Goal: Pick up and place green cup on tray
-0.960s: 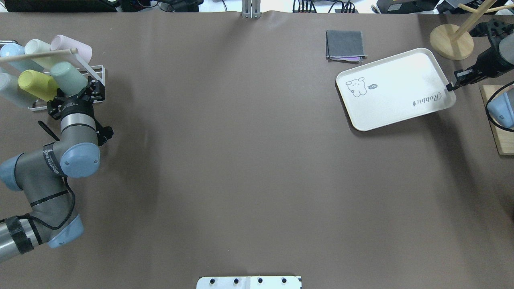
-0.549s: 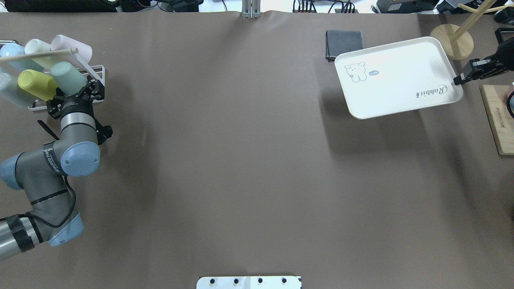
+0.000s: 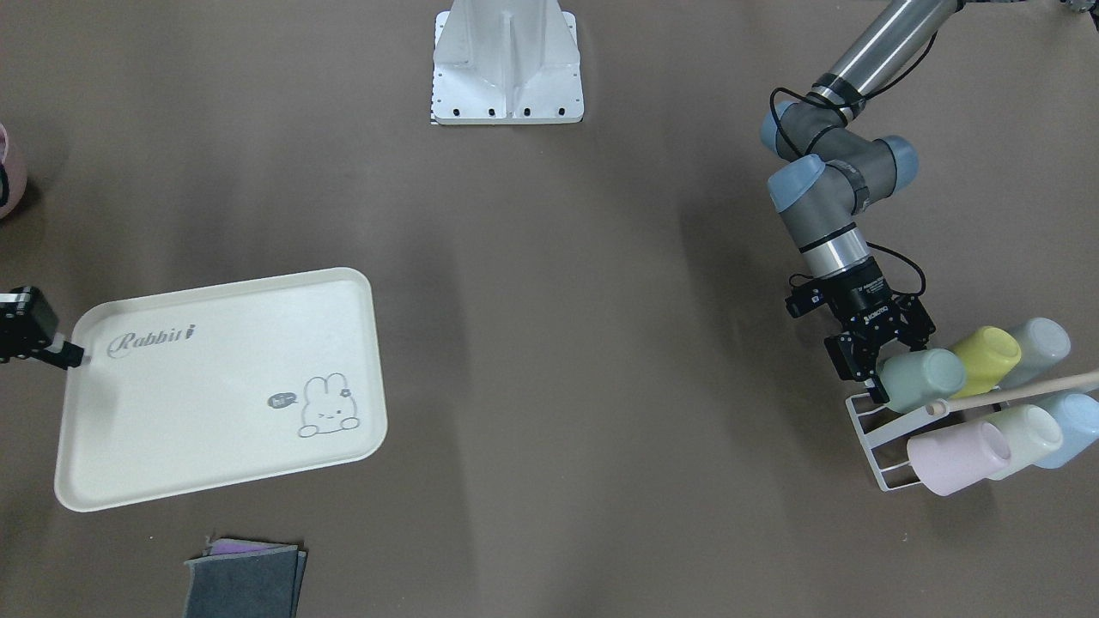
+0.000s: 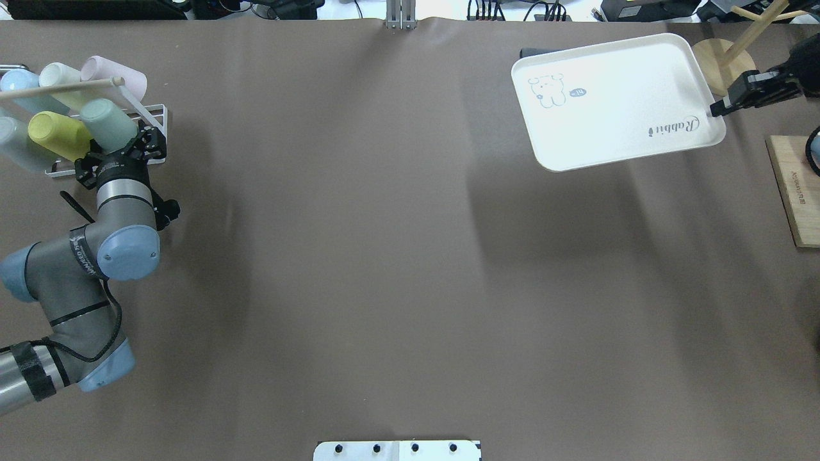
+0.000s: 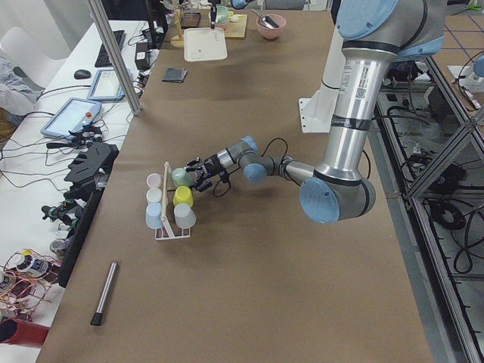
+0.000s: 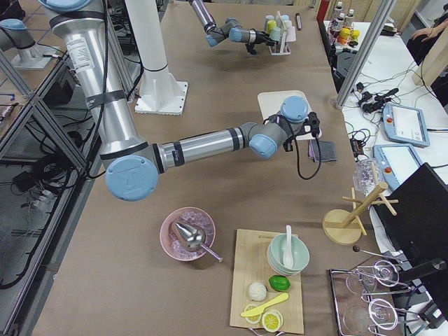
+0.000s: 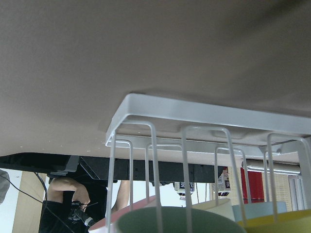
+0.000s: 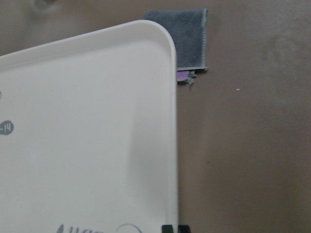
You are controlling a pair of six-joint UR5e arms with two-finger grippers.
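left side of tabletop (image 4: 384,256): white wire rack (image 3: 867,429) holding several cups on their sides. green cup (image 3: 927,378) lies in the rack's nearer row at the end nearest the arm, just beside a yellow cup (image 3: 987,348); a pink cup (image 3: 953,455) sits in the row beyond. a wooden rod (image 3: 1022,390) crosses the rack.

left gripper (image 3: 893,365) is at the green cup's near end, jaws spread to either side of it. cannot tell whether they press on the cup or only straddle it. the left wrist view catches just the cup's rim at the bottom edge, rack wires in front.

far right corner: right gripper (image 4: 714,110), jaws pressed together on the short edge of the tray (image 4: 615,102) by the "rabbit" lettering. tray is held off the tabletop, roughly level, with its shadow cast well apart from it. nothing on the tray.

grey cloth (image 8: 189,39) lies flat on the tabletop by the tray's far corner; from overhead the tray hides most of it.
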